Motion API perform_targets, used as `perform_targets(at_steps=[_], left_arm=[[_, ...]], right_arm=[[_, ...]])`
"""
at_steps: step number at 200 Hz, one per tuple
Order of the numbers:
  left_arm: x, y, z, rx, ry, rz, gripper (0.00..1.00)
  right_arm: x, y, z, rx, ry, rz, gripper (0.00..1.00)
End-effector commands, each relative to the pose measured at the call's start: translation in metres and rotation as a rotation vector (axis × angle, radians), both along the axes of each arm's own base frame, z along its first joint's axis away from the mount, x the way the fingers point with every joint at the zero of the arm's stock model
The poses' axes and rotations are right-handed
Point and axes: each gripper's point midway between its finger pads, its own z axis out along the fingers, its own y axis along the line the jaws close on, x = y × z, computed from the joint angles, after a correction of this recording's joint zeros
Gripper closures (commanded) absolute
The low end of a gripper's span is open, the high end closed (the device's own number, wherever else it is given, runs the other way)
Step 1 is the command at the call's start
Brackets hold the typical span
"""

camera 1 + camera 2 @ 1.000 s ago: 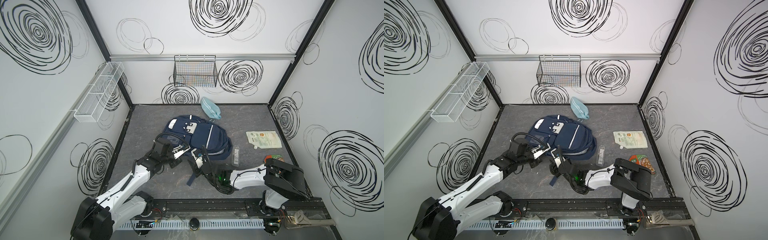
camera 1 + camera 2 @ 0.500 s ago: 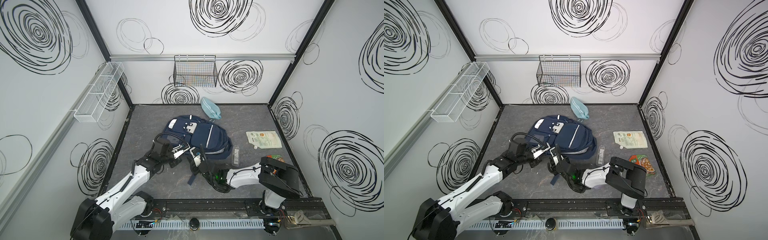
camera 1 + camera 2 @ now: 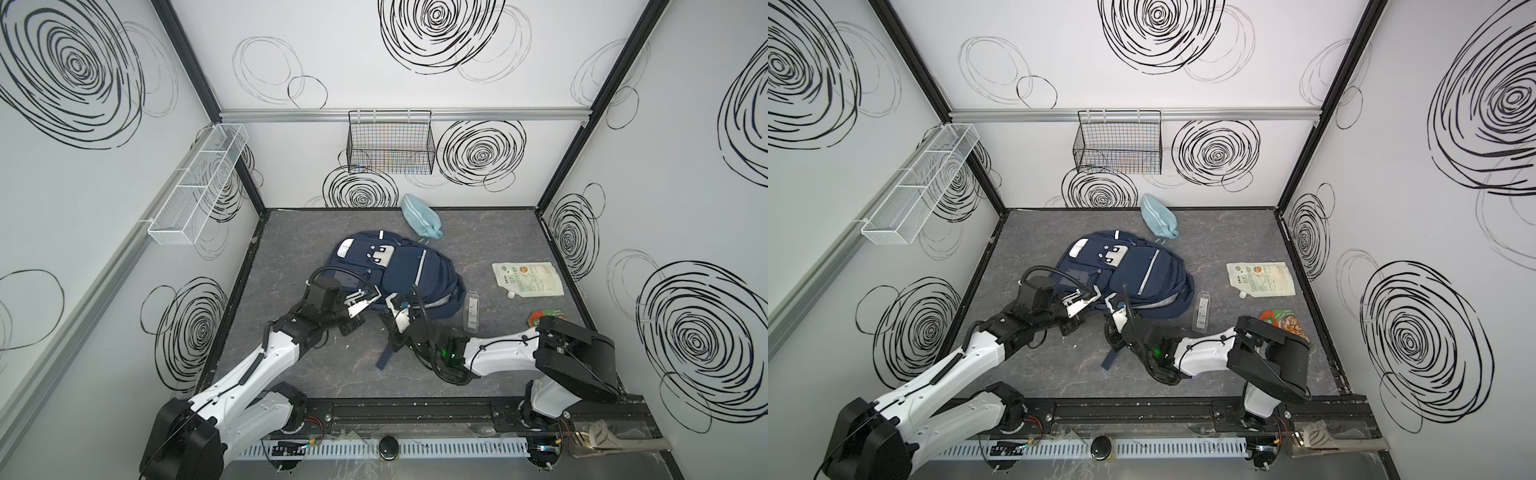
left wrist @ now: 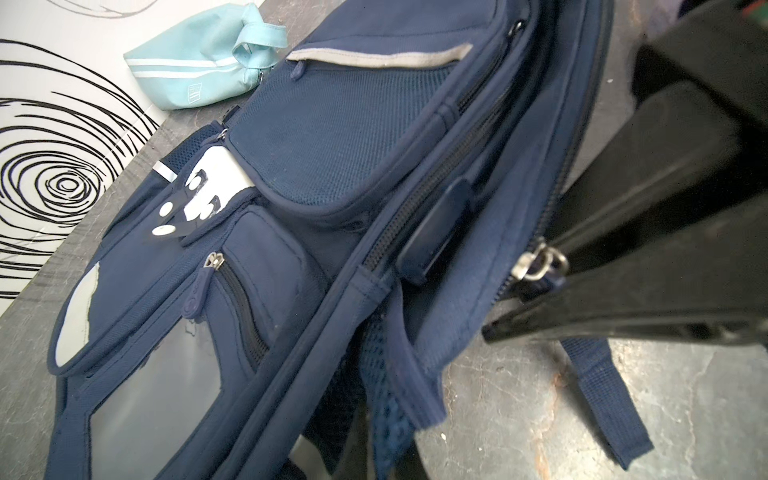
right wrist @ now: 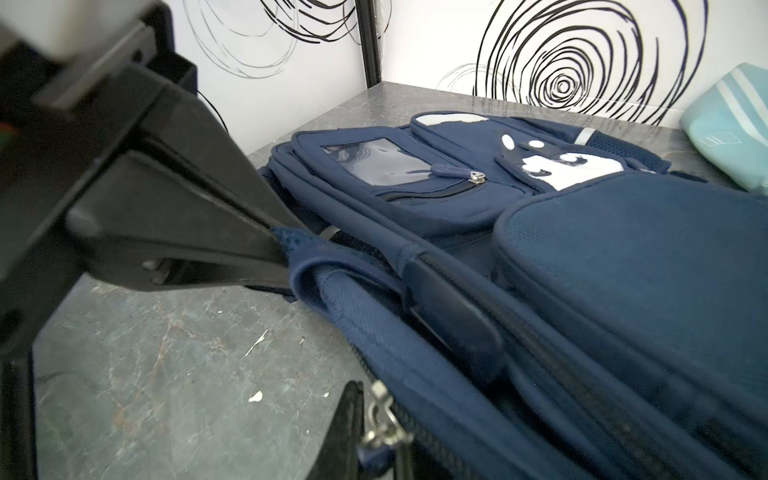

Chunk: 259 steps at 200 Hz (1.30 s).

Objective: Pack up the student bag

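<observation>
The student bag [image 3: 409, 270] [image 3: 1144, 270], a navy backpack, lies flat on the grey floor in both top views. At its near edge my left gripper [image 3: 370, 296] [image 3: 1089, 297] is shut on a fold of the bag's blue mesh edge [image 5: 291, 243]. The mesh runs down between its own fingers [image 4: 376, 451]. Just to its right, my right gripper [image 3: 395, 302] [image 3: 1114, 302] [image 5: 376, 442] is shut on the silver zipper pull [image 4: 538, 262] [image 5: 382, 428] of the main compartment. The zip looks closed along the rim.
A light blue pouch [image 3: 419, 216] lies behind the bag by the back wall. Right of the bag lie a clear slim box [image 3: 471, 316], a white spouted packet [image 3: 528, 279] and an orange-green packet [image 3: 545, 318]. A loose bag strap [image 3: 385, 353] trails toward the front rail.
My right gripper has slid a little left to the bag's near edge and closed from half open onto the zipper pull. The left gripper has kept its hold and barely moved.
</observation>
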Motion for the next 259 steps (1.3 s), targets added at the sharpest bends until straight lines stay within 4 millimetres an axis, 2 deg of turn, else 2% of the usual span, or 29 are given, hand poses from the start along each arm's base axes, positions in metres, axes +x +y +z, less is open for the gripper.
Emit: perform_targets(at_steps=[1,44,88,122,134,140,143,153,157,172,176,181,202,222,235,259], left_arm=[[0.022,0.001,0.035,-0.060,-0.140,0.051,1.00],[0.031,0.013,0.034,-0.031,-0.165,0.125,1.00],[0.057,0.061,0.031,0.093,-0.253,0.383,1.00],[0.067,0.098,0.032,0.181,-0.299,0.546,1.00],[0.068,0.103,0.034,0.211,-0.309,0.557,1.00],[0.066,0.099,0.036,0.213,-0.312,0.535,0.98],[0.065,0.095,0.037,0.212,-0.314,0.515,0.92],[0.058,0.079,0.044,0.192,-0.329,0.433,0.81],[0.054,0.071,0.047,0.179,-0.336,0.396,0.74],[0.032,0.039,0.054,0.129,-0.348,0.222,0.33],[0.025,0.030,0.056,0.120,-0.349,0.172,0.25],[0.015,0.020,0.057,0.106,-0.353,0.113,0.20],[-0.032,-0.022,0.053,0.077,-0.345,-0.157,0.21],[-0.064,-0.046,0.047,0.045,-0.302,-0.321,0.25],[-0.070,-0.053,0.043,0.038,-0.277,-0.357,0.27],[-0.068,-0.057,0.036,0.057,-0.249,-0.377,0.29]], right_arm=[[-0.017,0.001,0.017,0.067,0.012,0.081,1.00],[-0.029,-0.001,0.014,0.057,0.080,0.162,1.00],[-0.032,-0.029,-0.002,0.026,0.175,0.127,1.00],[-0.037,-0.054,-0.007,-0.006,0.203,0.108,1.00],[-0.041,-0.056,-0.004,-0.011,0.198,0.132,1.00],[-0.044,-0.054,-0.002,-0.012,0.194,0.158,1.00],[-0.046,-0.052,0.000,-0.011,0.193,0.175,1.00],[-0.051,-0.045,0.006,-0.009,0.190,0.220,1.00],[-0.052,-0.042,0.009,-0.006,0.192,0.237,1.00],[-0.059,-0.030,0.019,0.008,0.195,0.305,1.00],[-0.060,-0.027,0.022,0.014,0.194,0.322,1.00],[-0.062,-0.023,0.025,0.023,0.195,0.341,1.00],[-0.069,-0.011,0.040,0.071,0.191,0.405,1.00],[-0.075,-0.002,0.050,0.095,0.186,0.466,1.00],[-0.078,0.002,0.052,0.103,0.190,0.482,1.00],[-0.080,0.003,0.055,0.114,0.193,0.498,1.00]])
